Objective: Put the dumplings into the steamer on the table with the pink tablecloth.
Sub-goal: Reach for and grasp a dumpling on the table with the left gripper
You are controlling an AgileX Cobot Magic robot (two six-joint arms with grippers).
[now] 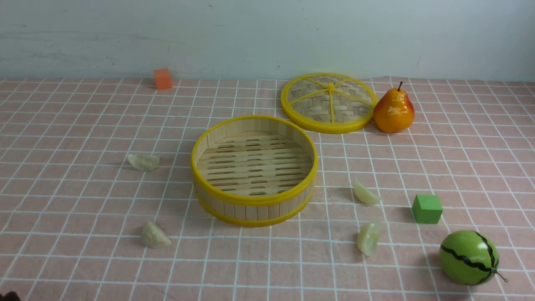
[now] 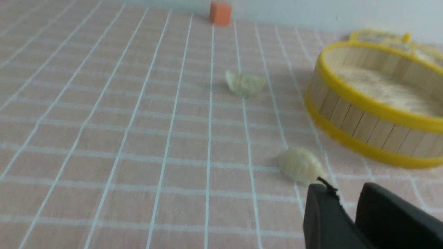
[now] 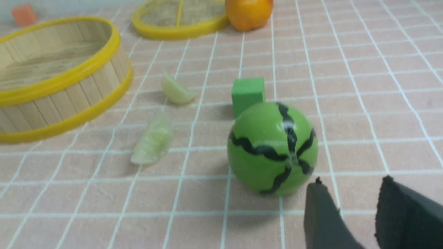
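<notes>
broadly, the pink tablecloth (image 1: 62,125) covers the worktop (image 1: 459,167). the steamer (image 1: 254,205) stands mid-cloth, empty, its lid (image 1: 328,102) laid aside at 1 o'clock, so it can receive. on the cloth around it lie a dumpling (image 1: 143,161) at 9 o'clock, a dumpling (image 1: 154,235) at 8, a dumpling (image 1: 366,193) at 3, a dumpling (image 1: 369,238) at 4, two per arm, i think. left jaws, narrow and empty, are well short of the 8 o'clock one; right jaws, also slightly parted, hold nothing.

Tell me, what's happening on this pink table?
A two-armed robot is meant to put toy dumplings into the bamboo steamer. All four lie on the pink tablecloth, two on each side of the empty steamer. The left fingers hover well away from the dumplings; the right fingers are in the air, short of a toy watermelon. Neither holds anything.
</notes>
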